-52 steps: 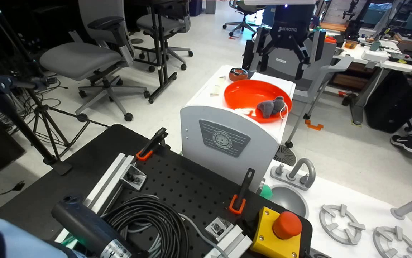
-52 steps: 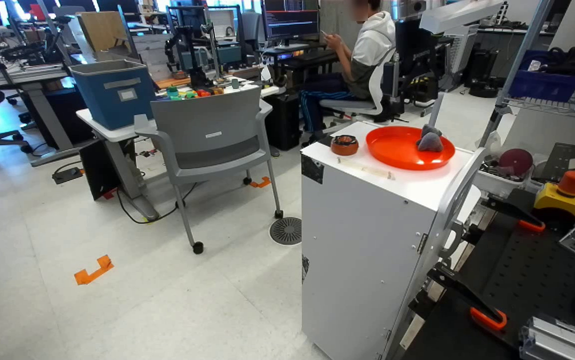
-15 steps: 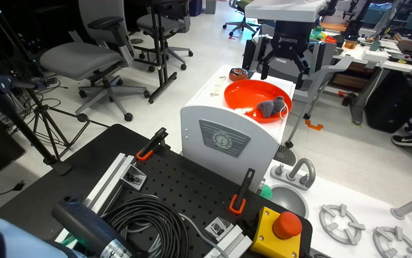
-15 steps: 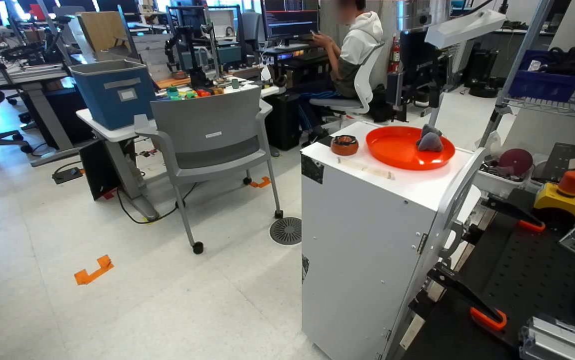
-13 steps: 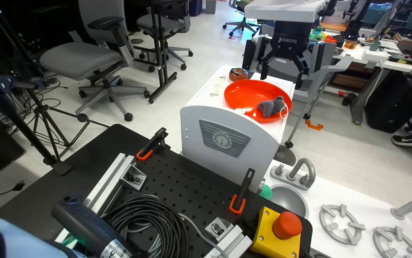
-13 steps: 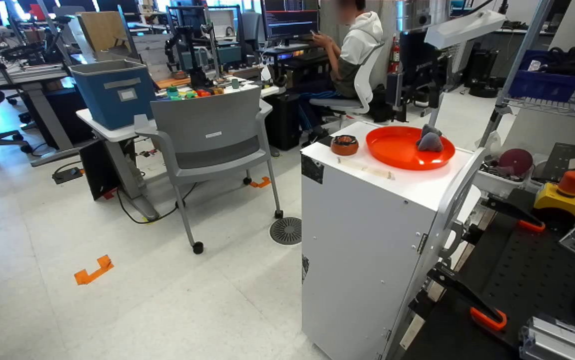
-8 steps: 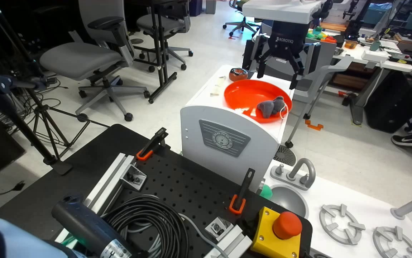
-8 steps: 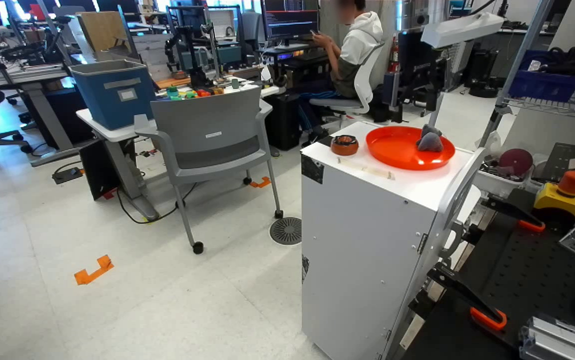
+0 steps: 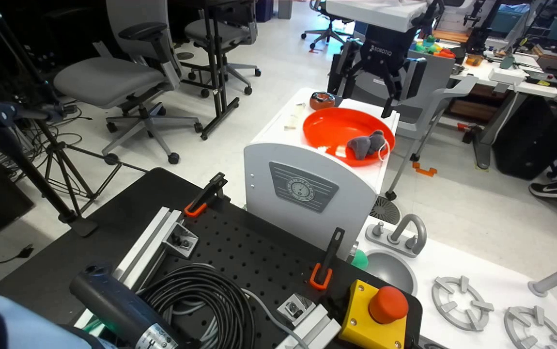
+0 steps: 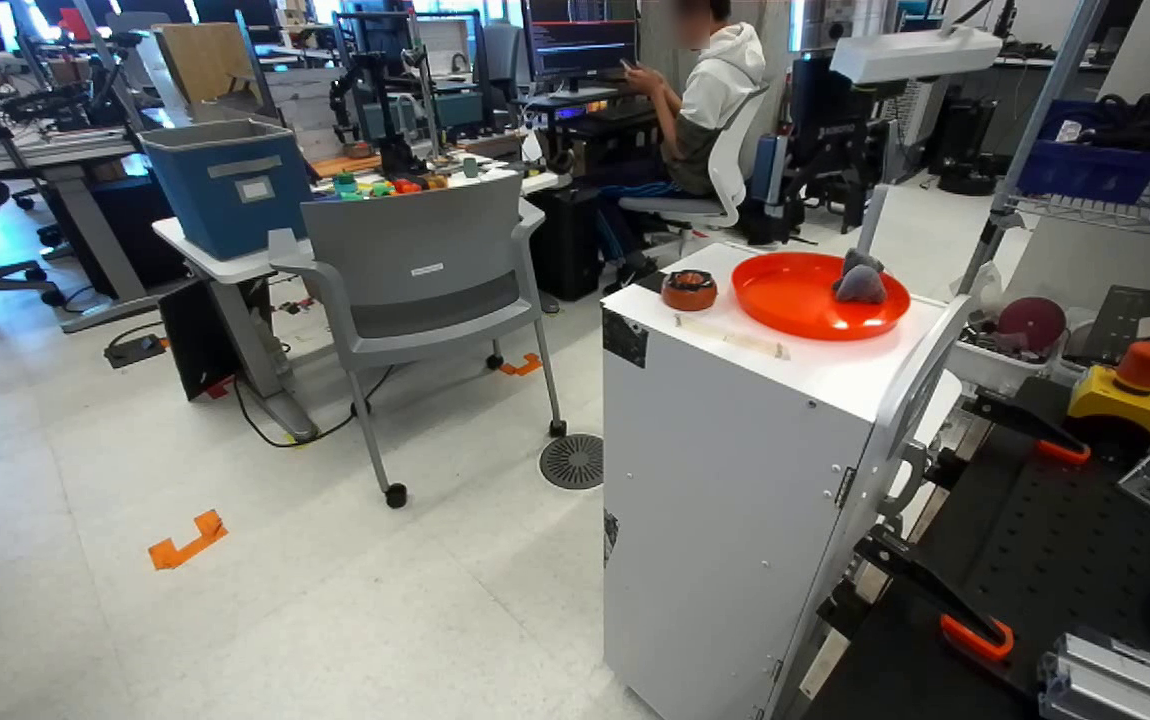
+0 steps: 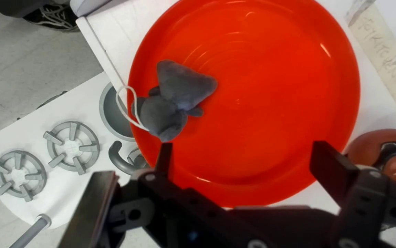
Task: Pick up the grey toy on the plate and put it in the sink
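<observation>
Cabinet (image 10: pixel 725 480): white, boxy, foot cut off in an exterior view; its top is the counter (image 10: pixel 835 370).
Pegboard (image 9: pixel 259 257): black, perforated, near the cabinet.
Chair (image 10: pixel 415 260): grey, castored, on the cabinet's other side.
Panel (image 9: pixel 302 220): grey, arched, with a round dial; rises between counter and pegboard, hiding the counter's edge in an exterior view.
Plate (image 11: pixel 270 100): orange-red, round, shallow, raised rim, shiny (plastic by the look of it); on the counter.
Sink (image 9: pixel 394 269): round grey basin. In an exterior view the pegboard hides its lower left; in the wrist view counter and plate cut part of it off.
Fingers (image 11: pixel 329 167): wide apart, blurred in the wrist view, where they overlap the plate's rim at lower left and lower right. Height above it: cannot tell.
Tap (image 9: pixel 422 237): grey, hooked, just beside the sink.
Bowl (image 10: pixel 689 290) (bowl-like, at least): brown-orange, shiny, near the plate, cut off at the wrist view's right edge.
Tape (image 11: pixel 384 65): pale strip on the counter, handwriting only partly legible.
Toy (image 11: pixel 170 103): dark grey, soft-looking, one lobe conical, one rounded; lies in the plate, at its rim. Face cannot be made out.
Cord (image 11: pixel 143 127): thin white loop off the toy, reaching past the rim.
</observation>
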